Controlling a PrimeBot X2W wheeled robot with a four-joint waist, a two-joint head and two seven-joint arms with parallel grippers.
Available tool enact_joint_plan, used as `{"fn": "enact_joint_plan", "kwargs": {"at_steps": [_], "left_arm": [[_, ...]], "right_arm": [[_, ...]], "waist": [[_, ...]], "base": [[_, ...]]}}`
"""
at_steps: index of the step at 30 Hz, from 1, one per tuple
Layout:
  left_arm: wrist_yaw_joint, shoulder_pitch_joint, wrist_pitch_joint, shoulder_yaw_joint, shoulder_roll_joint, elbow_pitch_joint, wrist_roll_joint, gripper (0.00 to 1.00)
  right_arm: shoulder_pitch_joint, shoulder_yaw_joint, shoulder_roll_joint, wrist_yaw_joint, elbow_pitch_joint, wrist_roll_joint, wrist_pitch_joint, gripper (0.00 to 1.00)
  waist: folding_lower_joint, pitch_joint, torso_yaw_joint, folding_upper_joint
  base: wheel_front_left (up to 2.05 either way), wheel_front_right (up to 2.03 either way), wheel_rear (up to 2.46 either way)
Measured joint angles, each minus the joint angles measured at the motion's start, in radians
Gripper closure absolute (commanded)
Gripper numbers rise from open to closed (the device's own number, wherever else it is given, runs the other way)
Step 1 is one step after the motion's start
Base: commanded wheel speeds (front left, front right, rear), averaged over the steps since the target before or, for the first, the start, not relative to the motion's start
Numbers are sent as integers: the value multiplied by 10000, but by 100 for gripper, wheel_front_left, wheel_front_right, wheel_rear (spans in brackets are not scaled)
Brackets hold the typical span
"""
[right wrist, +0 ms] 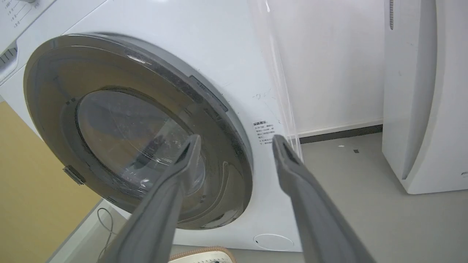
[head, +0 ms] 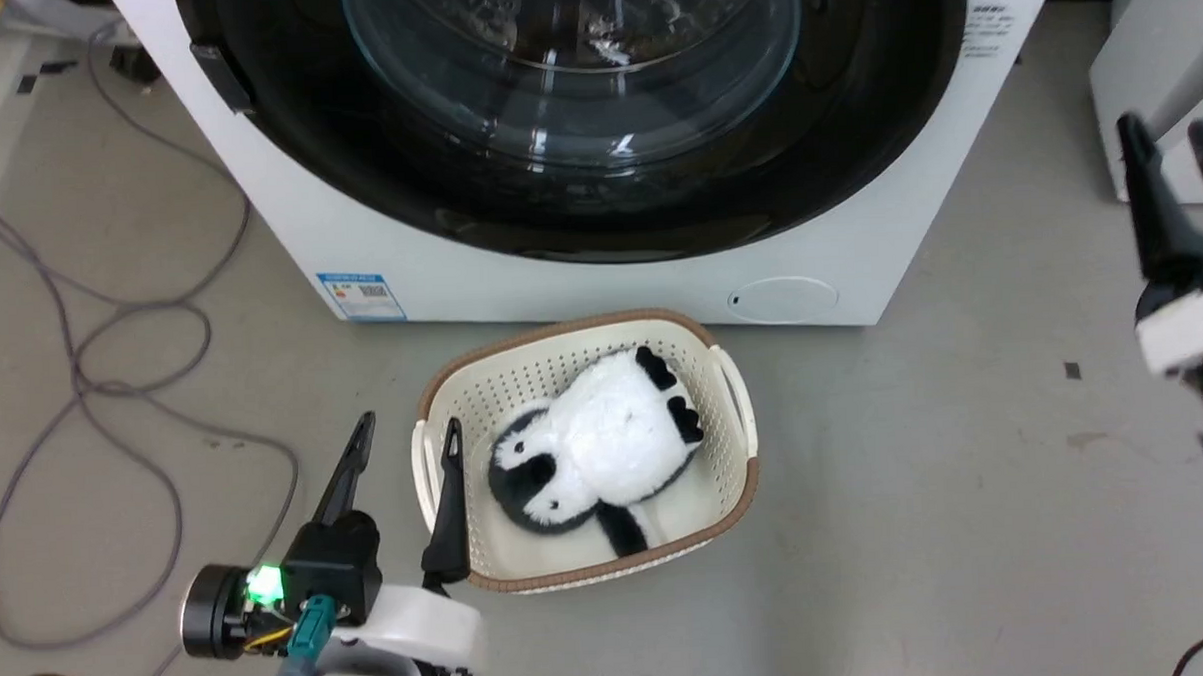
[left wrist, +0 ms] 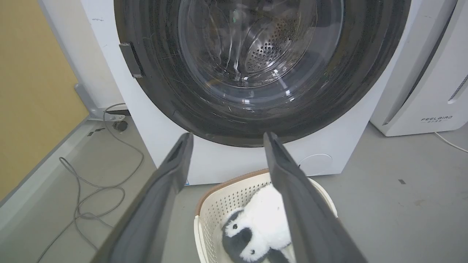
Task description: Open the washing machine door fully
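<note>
The washing machine door (head: 574,119) is a large round glossy black disc with a clear glass bowl in its middle, lying flat against the white washer (head: 298,229). It also shows in the left wrist view (left wrist: 256,65) and, seen at a slant, in the right wrist view (right wrist: 135,128). A small dark latch tab (left wrist: 131,60) sits on its left rim. My left gripper (head: 408,435) is open low at the left, beside the basket, well short of the door. My right gripper (head: 1170,148) is open at the far right, apart from the washer.
A cream laundry basket (head: 736,453) holding a black-and-white plush penguin (head: 595,448) stands on the grey floor right before the washer. Loose grey cables (head: 93,376) lie at the left. A white appliance (left wrist: 431,80) stands to the washer's right, a yellow wall (left wrist: 33,91) at the left.
</note>
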Motion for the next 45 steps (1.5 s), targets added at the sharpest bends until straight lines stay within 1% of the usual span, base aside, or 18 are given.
{"fn": "enact_joint_plan", "kwargs": {"at_steps": [3, 4, 5, 9, 12, 17, 22, 30, 37, 45], "left_arm": [[33, -85, -61, -77, 0, -2, -19, 0], [48, -94, -96, -125, 0, -2, -44, 0], [50, -113, -98, -173, 0, 0, -69, 0], [59, -265, -190, -309, -2, 4, -84, 0], [148, -273, -253, -410, -2, 12, -109, 0], [224, -291, -349, -583, -4, -2, -180, 0], [236, -454, -447, -711, -2, 2, -232, 0], [401, -586, -623, -1005, 0, -8, -382, 0], [489, -642, -763, -1231, -2, -4, -443, 0], [497, -837, -920, -1507, -2, 12, -539, 0]], "right_arm": [[-521, -140, -81, 0, 384, 357, 178, 0], [-700, -217, -102, 0, 527, 516, 236, 83], [-895, -276, -127, 0, 675, 665, 284, 100], [-1671, -391, -293, 0, 1256, 991, 545, 100], [-2179, -518, -337, -2, 1806, 1300, 817, 100], [-3146, -779, -357, -2, 2869, 1927, 1551, 100], [-4192, -815, -477, -2, 3722, 2190, 2311, 100], [-5590, -1030, -702, -2, 4932, 2615, 3131, 100], [-6745, -1229, -859, -4, 6238, 3041, 4111, 100], [-7853, -1373, -928, -2, 7145, 3555, 5202, 100]], "waist": [[0, 164, 84, 0], [0, 218, 114, 0], [0, 275, 146, 0], [0, 503, 278, 0], [0, 645, 411, 0], [0, 876, 640, 0], [0, 1127, 846, 0], [0, 1500, 1214, 0], [0, 1829, 1372, 0], [0, 2211, 1543, 0]], "base": [[0, 0, 0], [0, 0, 0], [0, 0, 0], [0, 0, 0], [0, 0, 0], [0, 0, 0], [0, 0, 0], [0, 0, 0], [0, 0, 0], [0, 0, 0]]}}
